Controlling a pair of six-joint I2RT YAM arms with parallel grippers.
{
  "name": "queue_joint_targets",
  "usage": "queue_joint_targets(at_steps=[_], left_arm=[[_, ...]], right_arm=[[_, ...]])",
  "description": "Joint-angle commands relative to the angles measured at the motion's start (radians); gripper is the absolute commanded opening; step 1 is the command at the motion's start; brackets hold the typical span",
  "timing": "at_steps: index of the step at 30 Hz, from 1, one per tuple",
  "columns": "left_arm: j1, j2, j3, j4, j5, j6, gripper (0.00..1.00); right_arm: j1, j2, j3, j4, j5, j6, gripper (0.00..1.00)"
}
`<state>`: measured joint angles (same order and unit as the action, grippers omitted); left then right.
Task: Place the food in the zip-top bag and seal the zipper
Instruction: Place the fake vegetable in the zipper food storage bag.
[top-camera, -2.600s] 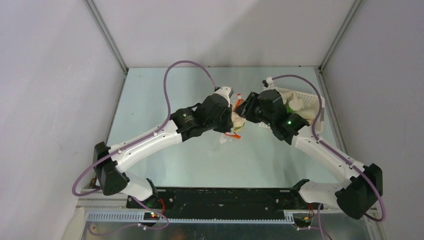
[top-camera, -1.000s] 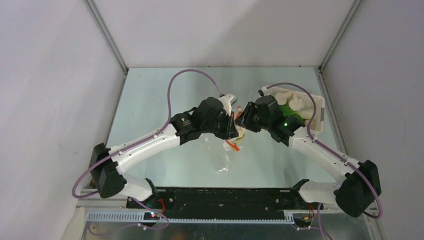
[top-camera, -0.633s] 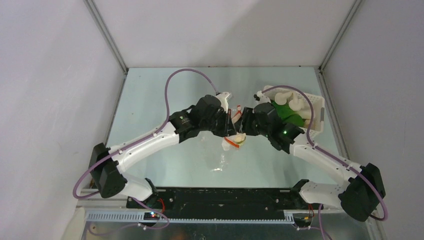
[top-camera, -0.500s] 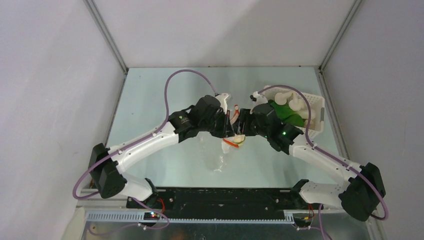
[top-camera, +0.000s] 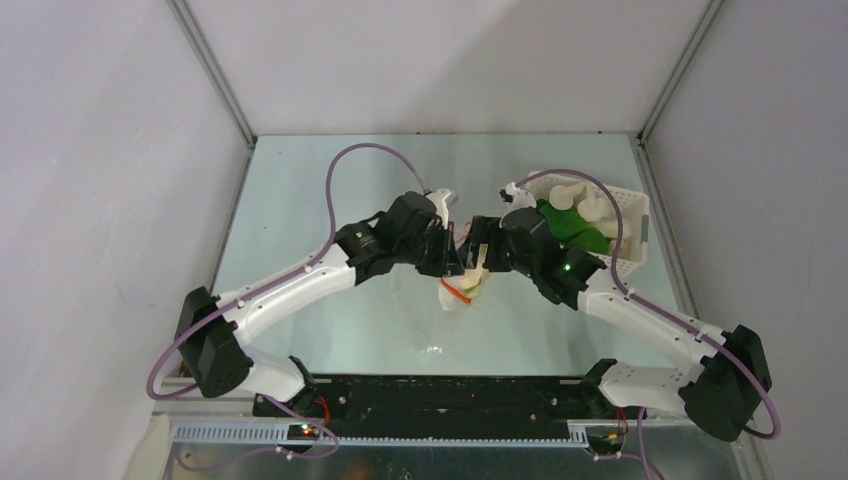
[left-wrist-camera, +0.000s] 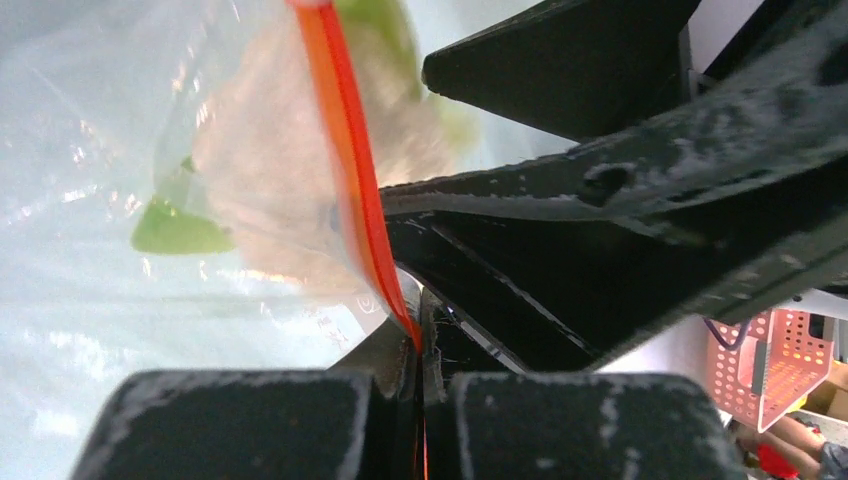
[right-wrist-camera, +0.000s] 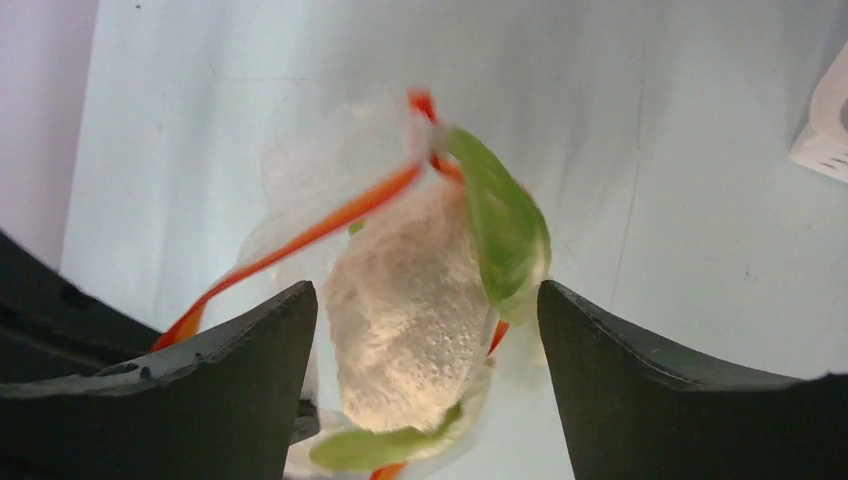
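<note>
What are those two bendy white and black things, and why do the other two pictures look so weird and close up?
Those are two robot arms, the left arm and the right arm, each with a two-finger pincher for a hand. The big picture looks down from above on the table. The two close-ups come from little cameras on the wrists, so you see the black fingers up close. The left gripper is pinched shut on the orange zipper of a clear bag. The right gripper is open, its fingers either side of a cream toy garlic and a green leaf at the bag's mouth. More toy food sits in the white basket.
</note>
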<state>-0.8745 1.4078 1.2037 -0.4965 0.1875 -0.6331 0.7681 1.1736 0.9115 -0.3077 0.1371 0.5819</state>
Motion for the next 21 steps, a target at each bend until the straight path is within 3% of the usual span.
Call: queue_joint_targets(at_steps=[1, 8, 12, 16, 21], left_arm=[[-0.007, -0.04, 0.006, 0.221, 0.033, -0.043, 0.0], [-0.006, -0.045, 0.015, 0.224, 0.045, -0.041, 0.0], [-0.007, -0.064, 0.018, 0.23, 0.047, -0.032, 0.0], [-0.006, -0.076, 0.011, 0.24, 0.063, -0.025, 0.0], [-0.006, -0.072, 0.013, 0.261, 0.08, -0.021, 0.0]], right_arm=[[0.035, -0.055, 0.048, 0.056, -0.125, 0.077, 0.87], [0.002, -0.167, 0.058, 0.043, -0.157, 0.078, 0.9], [-0.044, -0.245, 0.055, -0.069, -0.036, 0.082, 0.96], [-0.162, -0.316, 0.021, -0.2, 0.034, 0.137, 0.97], [-0.348, -0.408, -0.088, -0.233, -0.066, 0.147, 0.96]])
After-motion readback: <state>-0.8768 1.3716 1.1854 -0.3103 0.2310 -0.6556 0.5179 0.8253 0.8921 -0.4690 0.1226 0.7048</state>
